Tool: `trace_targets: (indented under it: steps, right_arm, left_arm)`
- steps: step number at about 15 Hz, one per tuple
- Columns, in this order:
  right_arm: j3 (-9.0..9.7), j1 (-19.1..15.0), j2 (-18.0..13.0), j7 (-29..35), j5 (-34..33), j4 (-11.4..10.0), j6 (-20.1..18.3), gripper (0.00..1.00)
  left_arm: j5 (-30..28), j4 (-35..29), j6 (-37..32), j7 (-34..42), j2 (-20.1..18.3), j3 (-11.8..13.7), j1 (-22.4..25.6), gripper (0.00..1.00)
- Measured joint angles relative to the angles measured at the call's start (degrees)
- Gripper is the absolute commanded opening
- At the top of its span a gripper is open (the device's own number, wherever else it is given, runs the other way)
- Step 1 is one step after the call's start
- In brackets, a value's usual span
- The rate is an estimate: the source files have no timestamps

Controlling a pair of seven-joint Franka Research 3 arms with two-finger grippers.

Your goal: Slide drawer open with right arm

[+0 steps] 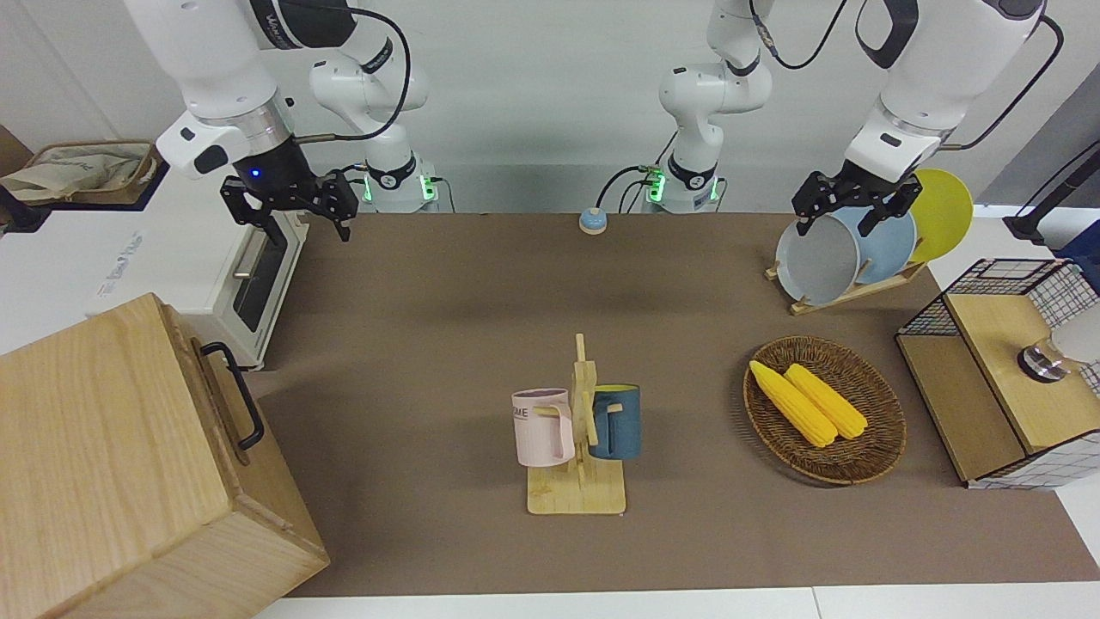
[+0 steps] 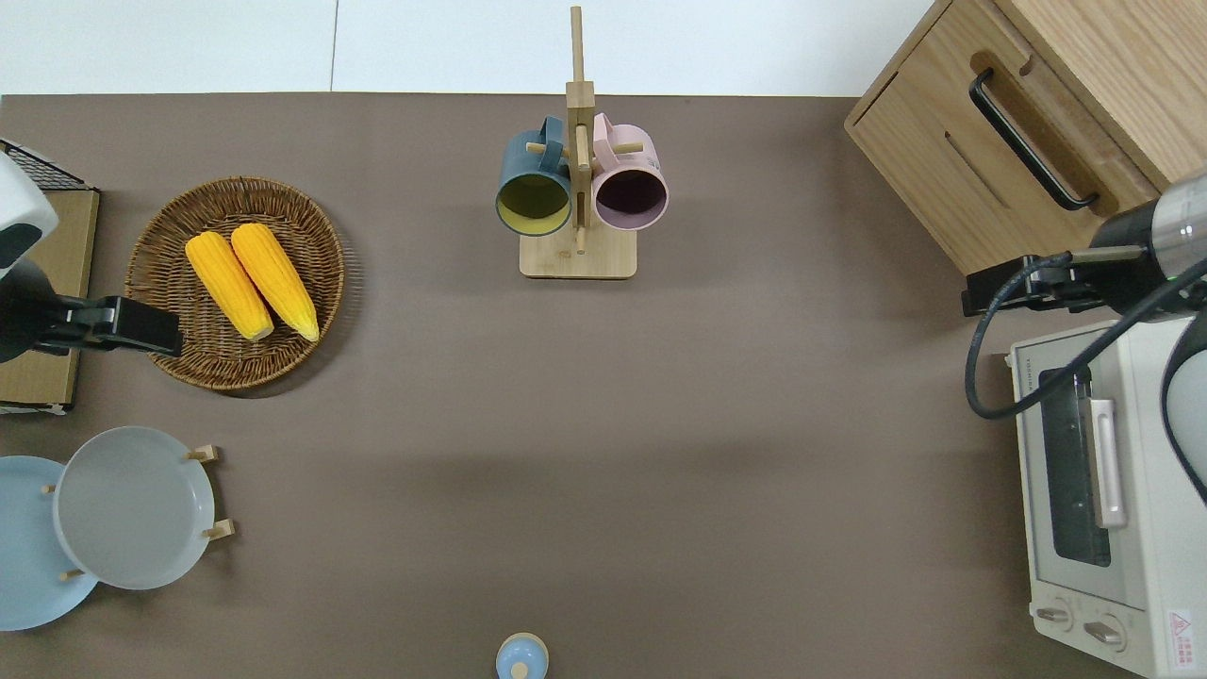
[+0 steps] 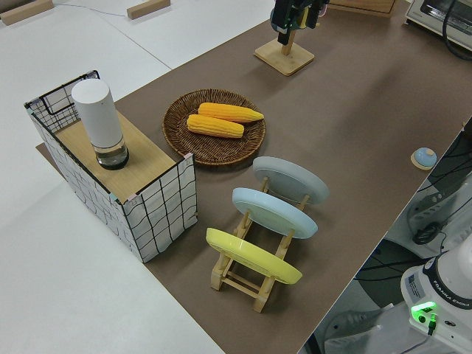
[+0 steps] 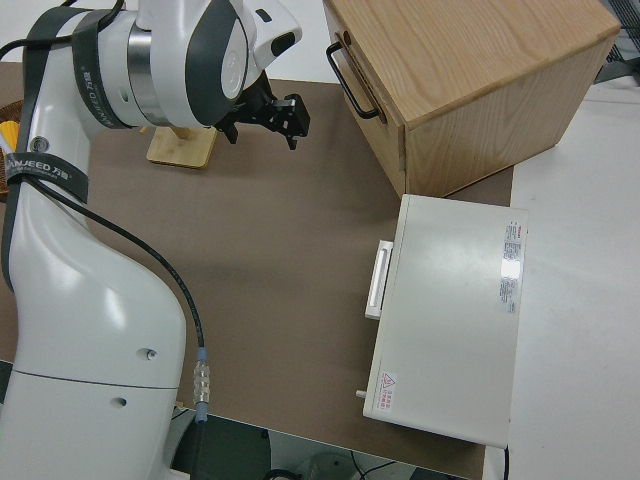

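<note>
Right gripper (image 1: 296,211) hangs in the air over the toaster oven (image 2: 1113,490) edge, jaws spread wide, holding nothing. Drawer (image 2: 1000,160) is shut, its black handle (image 2: 1030,140) untouched. Left arm parked.

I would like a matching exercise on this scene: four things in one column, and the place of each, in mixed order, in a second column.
Things:
1. corn
2. mugs
3. drawer
4. white cylinder

Places:
a. in the wooden box
b. on the wire-grid cabinet
c. in the basket
d. on the wooden rack

Pairs: 1-c, 2-d, 3-a, 4-b
</note>
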Motion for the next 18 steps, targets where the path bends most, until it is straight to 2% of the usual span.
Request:
trace_targets:
  steps: [18]
  right_arm:
    - [0.28,0.0,0.0,0.0,-5.2,0.0,-0.8,0.990]
  left_arm:
    - [0.0,0.0,0.0,0.0,0.0,0.0,0.0,0.99]
